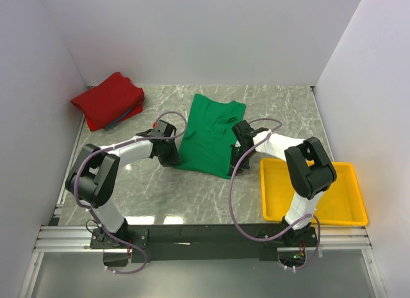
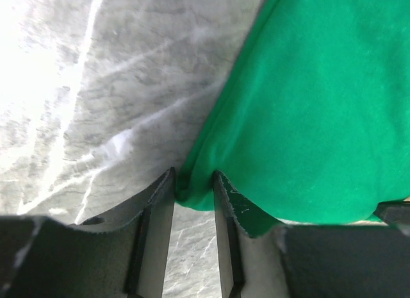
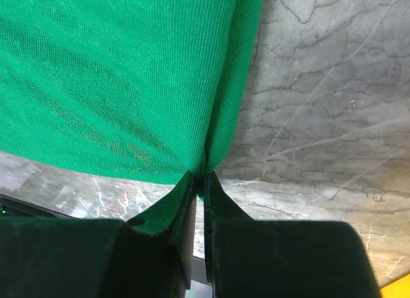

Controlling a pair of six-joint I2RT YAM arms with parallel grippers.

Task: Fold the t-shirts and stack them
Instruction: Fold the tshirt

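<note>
Centrally, green t-shirt flat on marble surface, left tool closing on its near-left corner, right tool pinching its near-right corner, red t-shirt folded far left, yellow tray near right, apart from both.

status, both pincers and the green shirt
Left pincer closing on bright green cotton t-shirt, near left edge. Right pincer shut on its near right edge. Red cotton t-shirt lies far left; yellow plastic tray apart, near right.
</note>
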